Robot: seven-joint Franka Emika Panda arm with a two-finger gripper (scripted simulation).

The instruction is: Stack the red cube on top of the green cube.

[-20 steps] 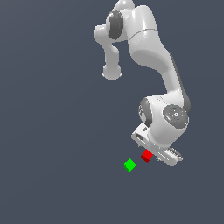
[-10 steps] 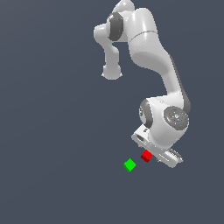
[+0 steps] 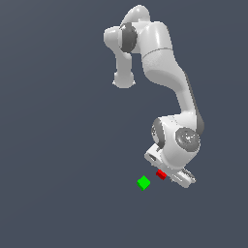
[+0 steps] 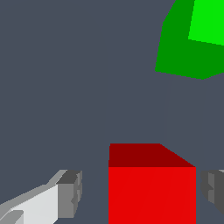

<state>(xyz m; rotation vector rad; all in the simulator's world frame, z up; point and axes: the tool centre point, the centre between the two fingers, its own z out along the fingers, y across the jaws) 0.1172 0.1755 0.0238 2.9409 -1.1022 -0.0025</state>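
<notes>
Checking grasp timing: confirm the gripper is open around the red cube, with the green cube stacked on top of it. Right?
Not quite. The gripper is open around the red cube, but the green cube isn't on it; the wrist view shows it sitting apart on the floor.

We see only a plain, dark slate-grey tabletop (image 3: pixel 58 160), flat and unmarked, filling the exterior view from the near edge to the far.

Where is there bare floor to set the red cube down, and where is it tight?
Bare floor lies all along the exterior view's left of the green cube. It is crowded where the end effector straddles the red cube, its fingers standing apart from the cube's sides.
</notes>
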